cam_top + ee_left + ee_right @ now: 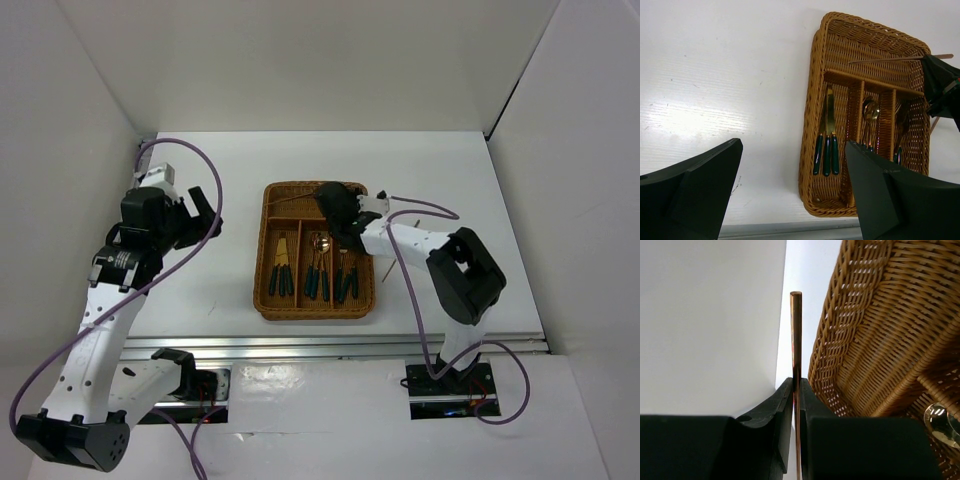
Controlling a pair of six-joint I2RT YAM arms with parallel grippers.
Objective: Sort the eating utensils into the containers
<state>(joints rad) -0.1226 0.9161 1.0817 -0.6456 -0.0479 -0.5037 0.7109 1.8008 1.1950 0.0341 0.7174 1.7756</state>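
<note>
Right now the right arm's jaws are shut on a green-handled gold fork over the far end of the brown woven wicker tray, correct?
Not quite: the right arm's jaws are shut on a thin brown-gold chopstick, not a fork; the right wrist view shows it pinched between them. The rest holds: they are over the far end of the brown woven wicker tray.

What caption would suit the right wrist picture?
Right gripper pinching a slim chopstick beside the wicker tray wall.

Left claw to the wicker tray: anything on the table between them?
Nothing. In the left wrist view, only bare white table lies between the open left claw and the tray.
</note>
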